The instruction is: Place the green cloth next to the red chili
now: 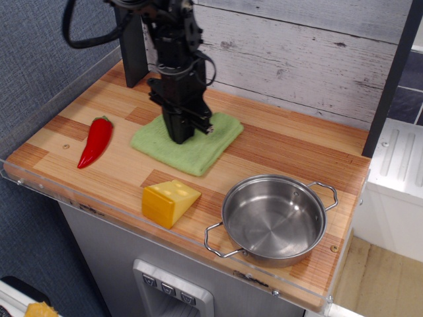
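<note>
A light green cloth (192,145) lies flat on the wooden table (277,148), a little left of its middle. A black gripper (180,135) points straight down with its tip pressed into the middle of the cloth; whether its fingers are spread or pinching the fabric cannot be told from this angle. A red chili (96,140) lies near the left edge, its stem toward the back, with a strip of bare wood between it and the cloth's left corner.

Risks, as a judgement: if the cloth is dragged too far left, its leading corner could ride over the chili or nudge it toward the left rim. If the tip loses its hold, the cloth could bunch up and stop short.

A yellow cheese wedge (168,201) sits just in front of the cloth's front corner, so a path drifting forward could catch it. A steel pot (274,218) stands at the front right, well apart. A dark post (132,46) stands behind the arm, and a white plank wall (317,53) closes off the back, leaving open room mostly leftward
</note>
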### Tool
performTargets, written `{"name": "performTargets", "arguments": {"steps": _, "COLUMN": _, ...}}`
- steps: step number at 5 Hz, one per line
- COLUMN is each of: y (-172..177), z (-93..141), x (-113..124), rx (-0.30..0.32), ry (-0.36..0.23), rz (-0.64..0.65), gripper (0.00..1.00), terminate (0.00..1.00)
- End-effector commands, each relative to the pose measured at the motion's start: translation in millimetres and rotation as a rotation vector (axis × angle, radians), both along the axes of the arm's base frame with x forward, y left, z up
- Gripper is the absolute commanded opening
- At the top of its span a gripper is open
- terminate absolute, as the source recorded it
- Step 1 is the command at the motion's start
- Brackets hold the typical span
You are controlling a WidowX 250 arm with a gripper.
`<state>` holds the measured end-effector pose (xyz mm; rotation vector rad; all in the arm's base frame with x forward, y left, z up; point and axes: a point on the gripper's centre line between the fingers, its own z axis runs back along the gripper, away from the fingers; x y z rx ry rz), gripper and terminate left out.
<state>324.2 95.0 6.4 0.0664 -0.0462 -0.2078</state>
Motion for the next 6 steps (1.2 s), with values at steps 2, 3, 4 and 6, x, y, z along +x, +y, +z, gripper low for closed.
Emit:
{"name": "performTargets", "arguments": {"steps": 2, "y": 20.1, "z": 3.8, "x": -20.5, "rx": -0.013, "ry": -0.047, "rz": -0.006, "gripper": 0.00, "terminate": 0.00}}
{"name": "performTargets", "arguments": {"steps": 3, "y": 20.3, "z": 9.8, "x": -17.4, "rx": 0.005, "ry": -0.071, "rz": 0.005, "gripper": 0.00, "terminate": 0.00}}
{"name": "performTargets", "arguments": {"steps": 4, "y": 20.2, "z": 14.7, "x": -13.2, "rx": 0.017, "ry": -0.096, "rz": 0.019, "gripper": 0.00, "terminate": 0.00}}
{"name": "performTargets", "arguments": {"steps": 6, "y": 16.6, "z": 45.3, "x": -6.1, "rx": 0.040, "ry": -0.164, "rz": 0.015, "gripper": 0.00, "terminate": 0.00}}
